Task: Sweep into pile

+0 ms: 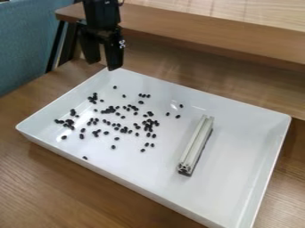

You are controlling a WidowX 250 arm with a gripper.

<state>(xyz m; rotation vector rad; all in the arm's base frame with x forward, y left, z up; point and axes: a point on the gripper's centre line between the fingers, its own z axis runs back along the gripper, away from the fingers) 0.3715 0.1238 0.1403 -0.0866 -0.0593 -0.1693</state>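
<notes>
In the camera view, the black gripper (pixel 102 65) hangs released, fingers apart, by a corner of the white tray (pixel 241 147). Nearer the camera than it, black beans (pixel 110 110) lie scattered inside; farther from it, beside them, rests the metal bar (pixel 194 144).

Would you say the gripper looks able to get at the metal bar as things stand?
Probably yes: the gripper hangs by a corner of the tray, and nothing lies on the metal bar.
</notes>
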